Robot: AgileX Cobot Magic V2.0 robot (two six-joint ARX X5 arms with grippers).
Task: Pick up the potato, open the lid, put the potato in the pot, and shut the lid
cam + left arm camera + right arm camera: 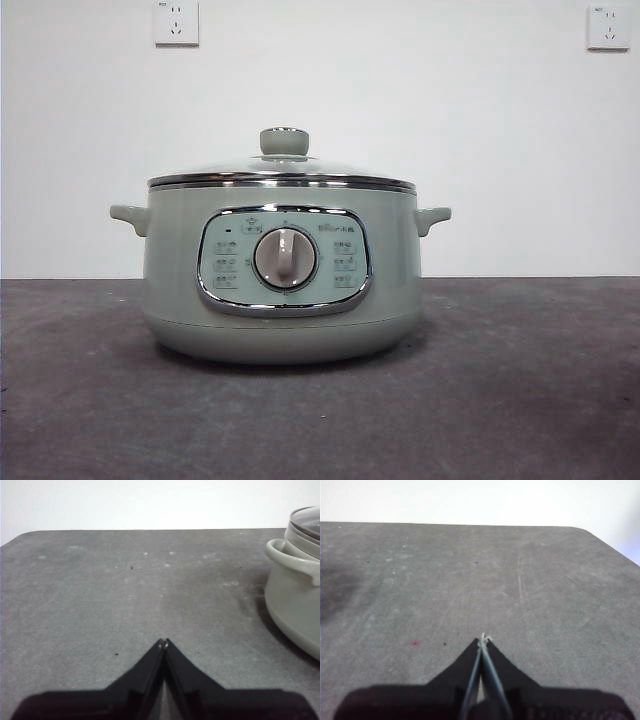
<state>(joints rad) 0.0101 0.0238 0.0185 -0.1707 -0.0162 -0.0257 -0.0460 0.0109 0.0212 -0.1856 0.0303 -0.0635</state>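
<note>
Table [90,400]: dark grey, speckled, bare in the foreground.

Left gripper [163,641]: hovers over the table, jaws pressed together tip to tip, holding nothing. The pot is off to one side of it, well apart.

Right gripper [483,637]: over open table, jaws closed together, nothing between them.

Pot [280,275]: sage-green, round, standing upright mid-table. Chrome-framed panel faces front, with a grey dial [285,258] at its centre. One small handle on each side.

Lid [282,172]: clear glass, steel rim, green knob [284,140]; seated level on the pot's rim, closed.

Potato: not visible in any view.

Wall [420,110]: white, behind the table, with two sockets [176,22] high up.
</note>
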